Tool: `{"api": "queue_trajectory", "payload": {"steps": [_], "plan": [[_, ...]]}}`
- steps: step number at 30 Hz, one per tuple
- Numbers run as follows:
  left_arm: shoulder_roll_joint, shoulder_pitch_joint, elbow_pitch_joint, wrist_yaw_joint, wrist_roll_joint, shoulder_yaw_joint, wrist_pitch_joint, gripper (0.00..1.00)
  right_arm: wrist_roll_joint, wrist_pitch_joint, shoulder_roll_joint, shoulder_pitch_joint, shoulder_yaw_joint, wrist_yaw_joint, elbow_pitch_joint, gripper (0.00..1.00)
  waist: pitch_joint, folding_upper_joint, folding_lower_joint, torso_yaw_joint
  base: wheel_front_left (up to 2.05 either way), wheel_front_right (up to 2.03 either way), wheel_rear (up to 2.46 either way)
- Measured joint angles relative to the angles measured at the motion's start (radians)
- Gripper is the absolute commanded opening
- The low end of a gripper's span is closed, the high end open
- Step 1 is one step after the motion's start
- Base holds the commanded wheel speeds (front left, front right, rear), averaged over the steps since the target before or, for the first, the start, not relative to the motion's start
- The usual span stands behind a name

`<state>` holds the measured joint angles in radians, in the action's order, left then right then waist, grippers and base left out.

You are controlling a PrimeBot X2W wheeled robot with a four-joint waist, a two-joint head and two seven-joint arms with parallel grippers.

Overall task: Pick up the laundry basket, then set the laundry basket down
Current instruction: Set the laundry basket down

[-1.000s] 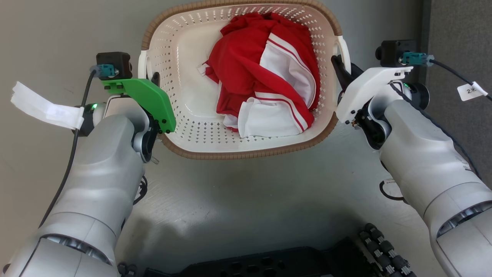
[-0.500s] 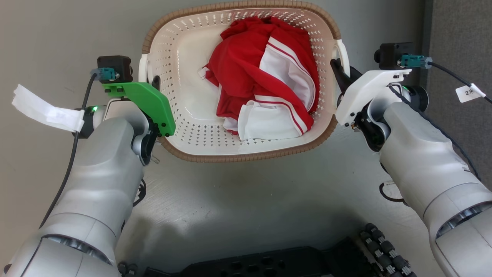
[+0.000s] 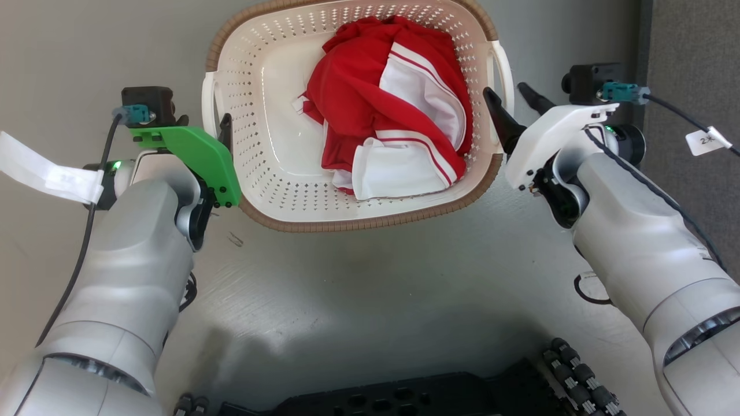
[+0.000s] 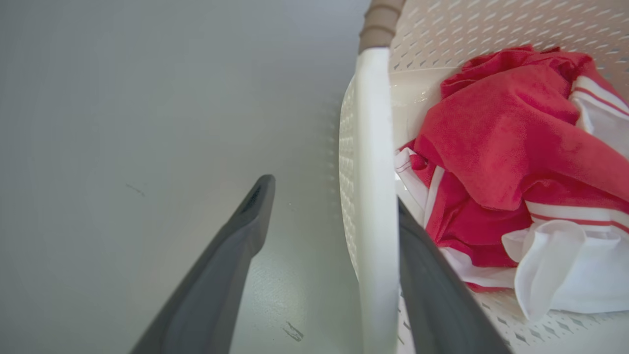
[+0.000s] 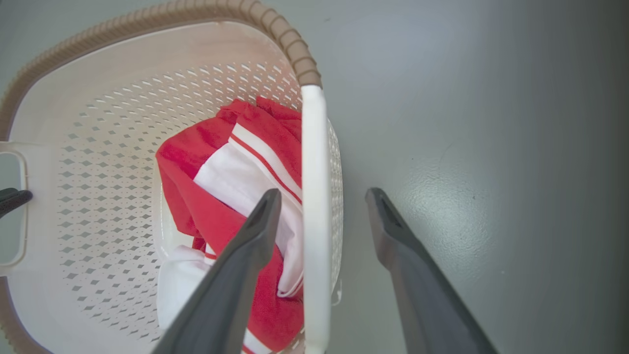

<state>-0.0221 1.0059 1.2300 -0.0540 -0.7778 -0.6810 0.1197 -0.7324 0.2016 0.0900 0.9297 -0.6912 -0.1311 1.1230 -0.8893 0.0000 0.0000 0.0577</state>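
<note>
Fingers (image 3: 498, 115) of our right gripper (image 3: 506, 91) and left gripper (image 3: 205, 118) stand apart in the head view, each pair astride one end of the laundry basket (image 3: 370, 222) on the grey floor (image 3: 370, 300). Left wrist view: the left handle (image 4: 376, 172) sits between spread fingers; right wrist view: the right handle (image 5: 314, 196) likewise, so we judge the floor carries it.

Laundry basket (image 3: 263, 214): far rim cut off by the head view's top edge; floor partly hidden beneath the red-and-white garment (image 3: 370, 104).
My left hand (image 4: 333, 192): in the head view my green mount (image 3: 196, 156) covers most of both fingers (image 3: 225, 124).
Cable tag (image 3: 706, 138): marking too small for me to read.
Black perforated plate (image 3: 404, 398): cut off by the bottom edge.
</note>
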Motion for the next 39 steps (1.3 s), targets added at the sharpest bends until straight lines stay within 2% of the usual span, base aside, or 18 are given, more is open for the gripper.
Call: {"api": "queue_trajectory", "payload": {"steps": [11,20,24,31,39], "plan": [[0.001,-0.005,-0.007,-0.034,-0.001,-0.006,0.082,1.00,-0.027,0.033,0.034,-0.063,-0.011,0.000,-0.042,1.00,0.035,0.0000,0.0000,-0.004,0.00,0.00,0.00],[-0.003,-0.080,-0.024,-0.033,0.031,-0.028,0.132,1.00,-0.027,0.050,0.060,-0.113,0.010,0.000,-0.109,1.00,0.106,0.0000,0.0000,0.004,0.00,0.00,0.00],[-0.028,-0.096,-0.065,-0.012,0.069,-0.033,0.136,1.00,-0.002,0.050,0.092,-0.123,0.085,0.000,-0.218,1.00,0.163,0.0000,-0.0001,0.014,0.00,0.00,0.00],[-0.067,-0.110,-0.258,0.047,0.130,0.014,0.136,1.00,0.053,0.050,0.106,-0.189,0.172,0.011,-0.349,1.00,0.254,0.0000,-0.0001,0.028,0.00,0.00,0.00],[-0.095,-0.242,-0.430,0.116,0.190,0.074,0.136,1.00,0.126,0.050,0.109,-0.296,0.271,0.056,-0.486,1.00,0.366,0.0000,-0.0001,0.043,0.00,0.00,0.00]]}}
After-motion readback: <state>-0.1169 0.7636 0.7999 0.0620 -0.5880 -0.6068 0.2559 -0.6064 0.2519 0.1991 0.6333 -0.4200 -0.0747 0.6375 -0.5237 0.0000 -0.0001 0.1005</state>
